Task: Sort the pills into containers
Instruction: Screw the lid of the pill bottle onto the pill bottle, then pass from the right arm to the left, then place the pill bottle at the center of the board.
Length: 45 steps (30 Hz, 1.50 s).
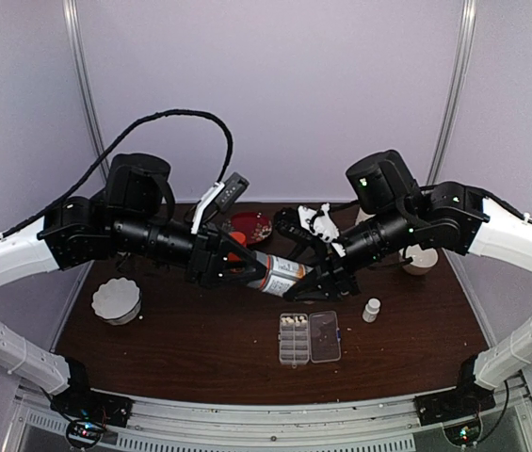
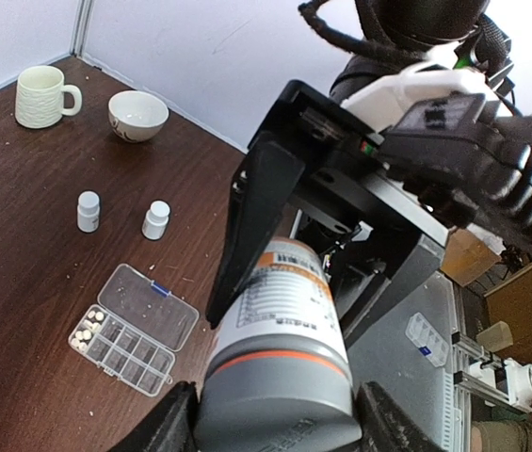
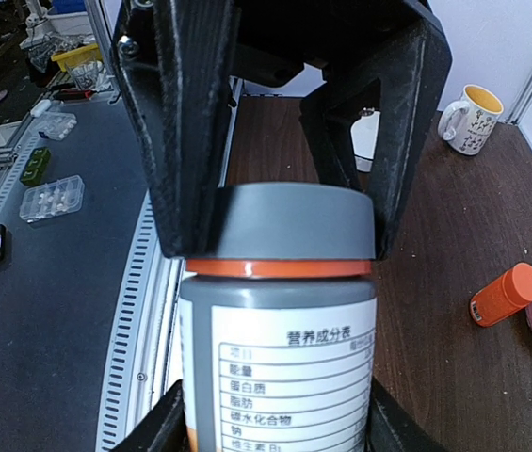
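A clear organiser box (image 1: 293, 347) lies open on the table, its lid (image 1: 325, 336) flat to the right. Cream pills (image 1: 293, 321) sit in its far compartments; they also show in the left wrist view (image 2: 87, 330). Both grippers hold one grey bottle (image 1: 282, 275) with a white label and an orange ring, tilted in the air above and behind the box. My left gripper (image 2: 280, 428) is shut on its grey cap (image 3: 294, 221). My right gripper (image 3: 275, 428) is shut on the bottle's labelled body (image 3: 280, 348).
Two small white bottles (image 2: 88, 211) (image 2: 156, 219) stand near the box. An orange bottle (image 3: 506, 294) stands by a red plate (image 1: 249, 226). A ruffled white bowl (image 1: 117, 299) sits left; a mug (image 2: 41, 96) and bowl (image 2: 138, 115) sit right.
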Each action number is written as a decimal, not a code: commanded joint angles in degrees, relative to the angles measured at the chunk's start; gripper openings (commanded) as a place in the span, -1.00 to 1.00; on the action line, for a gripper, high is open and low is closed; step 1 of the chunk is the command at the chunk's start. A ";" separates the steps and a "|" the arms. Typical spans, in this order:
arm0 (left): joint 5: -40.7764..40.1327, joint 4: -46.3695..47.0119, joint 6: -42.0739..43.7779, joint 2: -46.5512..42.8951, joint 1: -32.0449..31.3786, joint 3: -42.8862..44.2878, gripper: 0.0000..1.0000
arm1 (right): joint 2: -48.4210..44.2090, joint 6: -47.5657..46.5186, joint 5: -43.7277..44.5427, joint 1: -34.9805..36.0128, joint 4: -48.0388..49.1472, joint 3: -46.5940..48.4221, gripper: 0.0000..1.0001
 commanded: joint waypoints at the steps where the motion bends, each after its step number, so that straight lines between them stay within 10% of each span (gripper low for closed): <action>1: 1.72 0.91 1.68 0.56 -0.33 1.07 0.21 | -0.22 1.21 0.65 -0.09 2.39 -0.05 -1.00; 7: 1.52 0.67 2.04 0.77 -0.36 1.15 0.34 | 0.13 1.35 0.88 -0.09 1.81 0.18 -1.00; 23: 0.35 5.30 9.44 -3.16 -0.36 -3.49 -0.76 | -0.83 4.28 -6.19 -1.59 4.05 -1.33 -1.00; 31: -10.46 -6.58 9.81 -1.48 -0.22 1.12 -0.79 | -4.01 5.40 1.44 -1.91 7.64 -5.96 0.96; 45: -30.12 -30.93 4.32 9.69 14.20 7.31 -0.78 | -19.52 26.28 32.29 -4.12 23.75 -26.63 0.99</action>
